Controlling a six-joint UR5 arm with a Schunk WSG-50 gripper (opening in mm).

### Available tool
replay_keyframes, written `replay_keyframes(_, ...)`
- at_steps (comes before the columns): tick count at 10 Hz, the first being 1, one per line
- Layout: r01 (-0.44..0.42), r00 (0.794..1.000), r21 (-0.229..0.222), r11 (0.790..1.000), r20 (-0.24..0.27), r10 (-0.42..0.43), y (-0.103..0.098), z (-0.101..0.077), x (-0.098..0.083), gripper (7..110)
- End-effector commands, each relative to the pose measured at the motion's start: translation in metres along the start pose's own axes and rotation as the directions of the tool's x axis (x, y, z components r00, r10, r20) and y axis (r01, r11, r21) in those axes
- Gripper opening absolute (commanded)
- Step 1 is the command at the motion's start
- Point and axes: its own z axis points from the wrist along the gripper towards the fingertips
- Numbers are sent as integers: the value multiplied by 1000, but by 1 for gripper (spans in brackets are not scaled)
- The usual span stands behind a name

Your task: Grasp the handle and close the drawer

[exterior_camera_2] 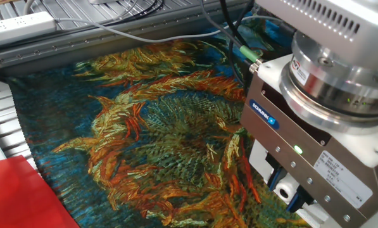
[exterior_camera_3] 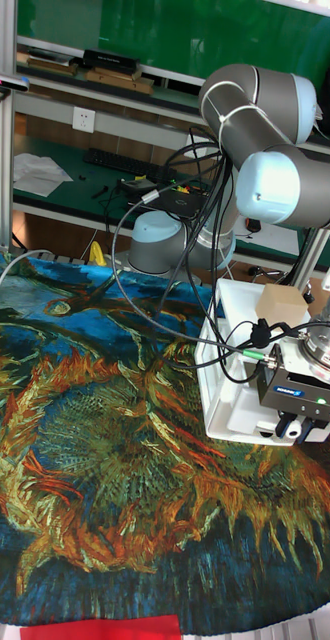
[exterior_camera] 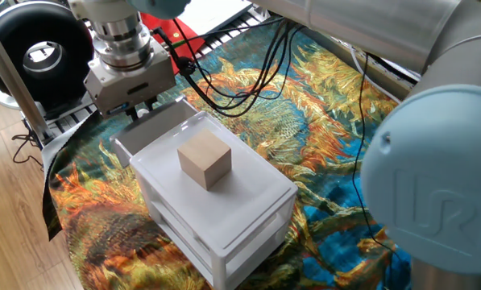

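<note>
A small white cabinet [exterior_camera: 216,213] stands on a cloth [exterior_camera: 304,121] printed with orange and blue sunflowers, which covers the table. A tan wooden cube [exterior_camera: 205,159] sits on the cabinet's flat top, a little toward the 10 o'clock corner in the one fixed view. The top drawer [exterior_camera: 147,129] sticks out only a short way from the cabinet toward 10 o'clock; just its front strip and a bit of the thin white wall show past the lid. The lower drawers [exterior_camera: 188,234] sit flush in the cabinet's side.

The gripper [exterior_camera: 137,109] hangs straight down over the outer end of the drawer, its grey square body just above the front edge, with black cables [exterior_camera: 224,89] trailing off toward 2 o'clock. Its fingertips are at the drawer front, where the handle would be, but the body hides them, so I cannot tell whether the claw is apart or clamped on anything.

In the other fixed view the gripper body [exterior_camera_2: 315,145] fills the 3 o'clock side, with a green light lit on its face; the fingers are in sight at the bottom of the frame. In the tall fixed view the gripper [exterior_camera_3: 297,428] is at the 3 o'clock side of the cabinet [exterior_camera_3: 235,370], dark fingers pointing down by the cabinet's lower front edge, and the cube [exterior_camera_3: 282,304] rests on top.
</note>
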Motion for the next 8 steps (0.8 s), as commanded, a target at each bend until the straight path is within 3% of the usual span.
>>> replay_keyframes(1, -1, 1000, -1, 1000, -2, 1, -2, 8, 9, 7)
replay_keyframes(8, 2, 1000, 0, 1000, -13, -2, 0, -1, 16, 7)
